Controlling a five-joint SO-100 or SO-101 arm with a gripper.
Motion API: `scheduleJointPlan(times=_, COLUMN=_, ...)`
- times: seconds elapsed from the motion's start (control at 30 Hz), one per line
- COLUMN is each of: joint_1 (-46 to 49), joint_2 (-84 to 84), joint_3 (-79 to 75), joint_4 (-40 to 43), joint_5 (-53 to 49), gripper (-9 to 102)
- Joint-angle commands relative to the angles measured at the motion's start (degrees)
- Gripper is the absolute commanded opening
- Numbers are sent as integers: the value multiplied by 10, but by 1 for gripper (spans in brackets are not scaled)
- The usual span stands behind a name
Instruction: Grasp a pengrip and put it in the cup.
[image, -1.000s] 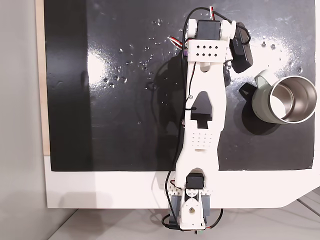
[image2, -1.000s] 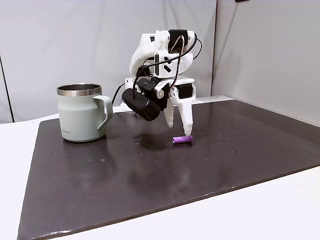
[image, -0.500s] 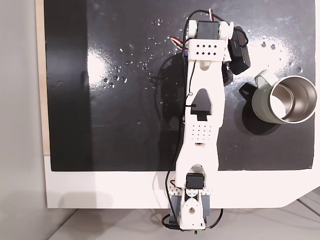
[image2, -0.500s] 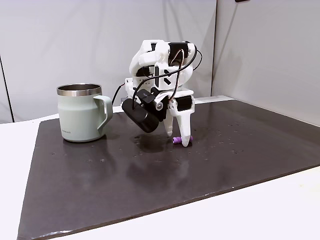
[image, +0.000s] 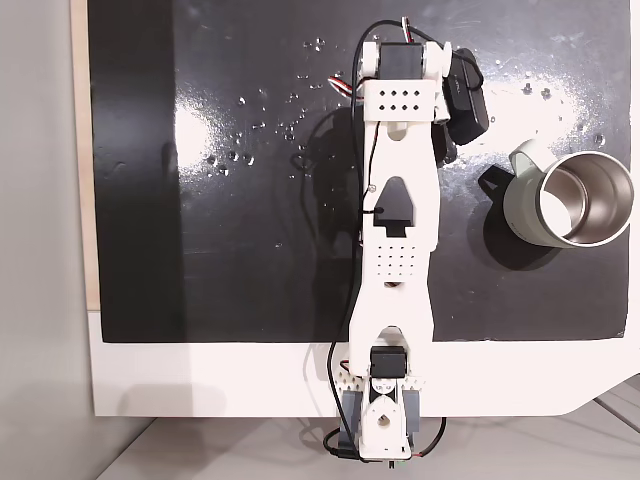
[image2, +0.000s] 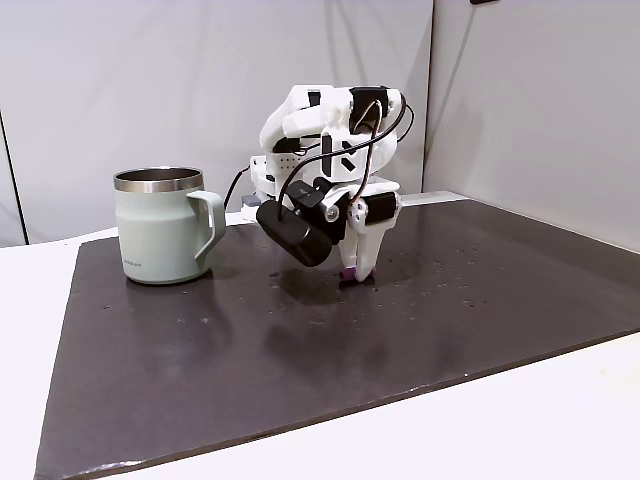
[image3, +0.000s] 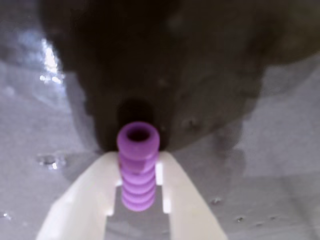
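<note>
Wrist view is showing the jaws (image3: 137, 187) closing in on the pengrip (image3: 138, 165), a ribbed purple tube lying on its side between the two white fingers (image3: 90, 200), which are sitting tight against its left and right sides; its open end is facing the camera. Whether the fingers are truly pressing it or just bracketing it cannot be told for sure, though they are looking pinched on it. Below it the dark mat (image3: 280, 165) is glistening with small specks.

From the side fixed view, the jaws (image2: 352, 272) are pointing down at the mat (image2: 300, 360), and a sliver of the purple pengrip (image2: 347, 273) is peeking out at the fingertips, right at the surface. The cup (image2: 162, 225) is standing upright well to the left, handle turned toward the arm.

From above, the arm (image: 400, 200) is stretching across the mat toward the far side, and the cup (image: 565, 200) is sitting to its right on the worktop (image: 200, 380).
</note>
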Motion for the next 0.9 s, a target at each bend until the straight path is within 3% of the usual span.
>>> scheduleJointPlan(times=0.0, joint_1=0, joint_2=32, joint_3=-20, joint_4=6, joint_5=4, gripper=0)
scheduleJointPlan(times=0.37, joint_1=-4, joint_2=279, joint_3=141, joint_4=7, joint_5=-20, gripper=0)
scheduleJointPlan(times=0.87, joint_1=58, joint_2=655, joint_3=503, joint_4=8, joint_5=-192, gripper=0)
